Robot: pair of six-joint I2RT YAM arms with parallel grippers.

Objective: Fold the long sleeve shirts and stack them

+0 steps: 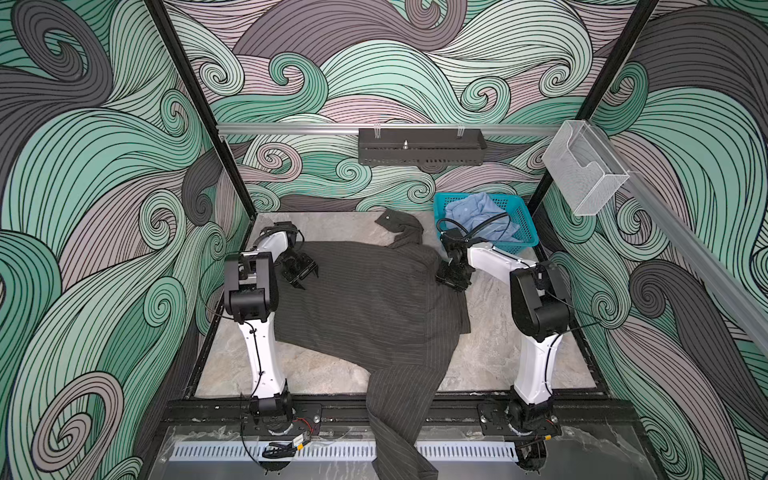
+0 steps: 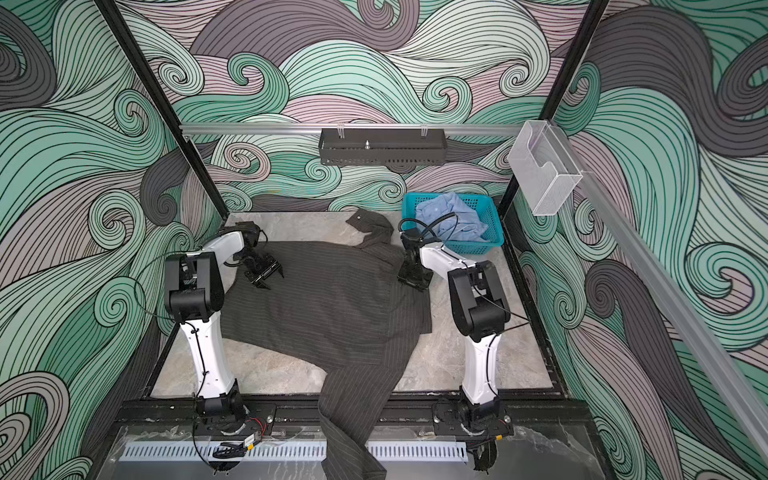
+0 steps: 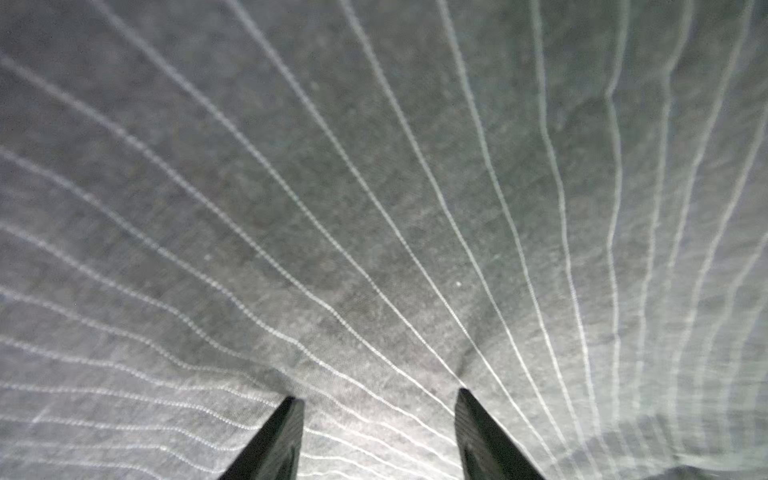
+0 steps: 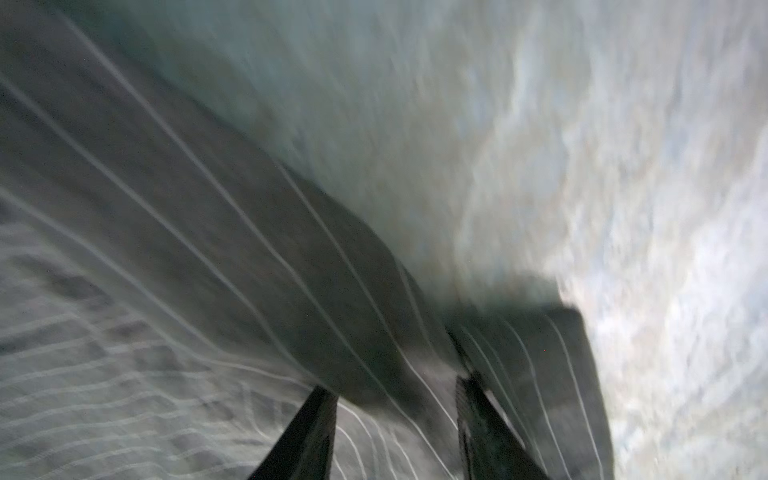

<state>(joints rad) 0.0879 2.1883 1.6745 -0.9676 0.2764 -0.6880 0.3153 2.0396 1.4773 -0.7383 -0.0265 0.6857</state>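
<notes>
- The dark charcoal pinstriped shirt (image 1: 365, 299) (image 2: 328, 299) is spread, rumpled, across the middle of the bench (image 1: 498, 345) (image 2: 270, 365) in both top views, between the two arms
- One sleeve (image 1: 399, 415) is draped over the front edge of the bench at the lower centre of the frame; the other sleeve (image 1: 399, 228) is bunched toward the upper centre, just left of the teal basket (image 1: 524, 239) (image 2: 495, 232)
- The light blue shirt (image 1: 478, 212) (image 2: 449, 216) is seen crumpled inside that basket, at the upper right of the bench
- The left gripper (image 1: 309, 279) (image 2: 274, 281) (image 3: 380, 399) is set over the shirt's left part, left of centre; in the left wrist view its jaws are seen wide apart, tips at the flat pinstriped cloth, with nothing pinched between them
- The right gripper (image 1: 453, 282) (image 2: 413, 282) (image 4: 395, 390) is lowered at the shirt's right edge, just below the basket; in the blurred right wrist view the jaws are seen partly apart with a fold of the shirt's edge between them, and whether that fold is gripped cannot be told
</notes>
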